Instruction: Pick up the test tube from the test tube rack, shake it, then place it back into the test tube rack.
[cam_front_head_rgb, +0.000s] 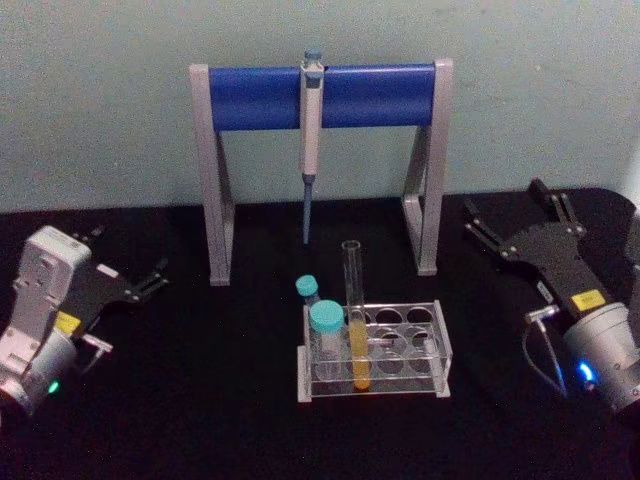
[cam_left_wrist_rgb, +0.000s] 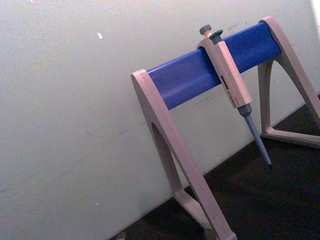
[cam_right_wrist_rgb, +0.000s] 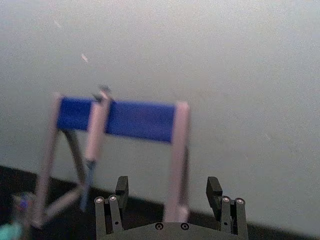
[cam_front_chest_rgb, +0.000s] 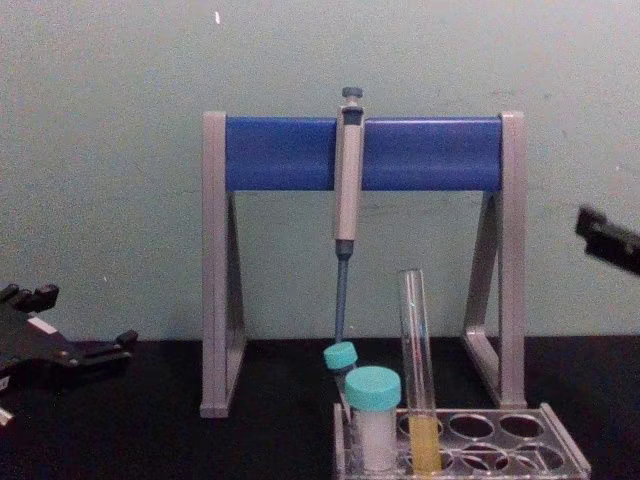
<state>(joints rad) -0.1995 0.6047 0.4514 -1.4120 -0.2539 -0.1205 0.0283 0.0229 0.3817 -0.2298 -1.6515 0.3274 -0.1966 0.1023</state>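
Note:
The test tube (cam_front_head_rgb: 354, 300) stands upright in the test tube rack (cam_front_head_rgb: 432, 312), in a front hole near the rack's left end, with yellow liquid in its lower part. The chest view shows the same test tube (cam_front_chest_rgb: 415, 360) rising well above the rack (cam_front_chest_rgb: 560, 452). My left gripper (cam_front_head_rgb: 125, 262) is held open a little above the table far to the left, also seen low at the edge as the left gripper (cam_front_chest_rgb: 75, 320). On the right my right gripper (cam_front_head_rgb: 510, 212) hovers open and holds nothing; its own camera shows the right gripper (cam_right_wrist_rgb: 168, 187) pointing at the wall.
A grey-and-blue pipette stand (cam_front_head_rgb: 380, 95) stands behind the rack with a grey pipette (cam_front_head_rgb: 310, 150) hanging from its bar. Two teal-capped vials (cam_front_head_rgb: 326, 325) sit in the rack just left of the tube. Black table surrounds the rack on both sides.

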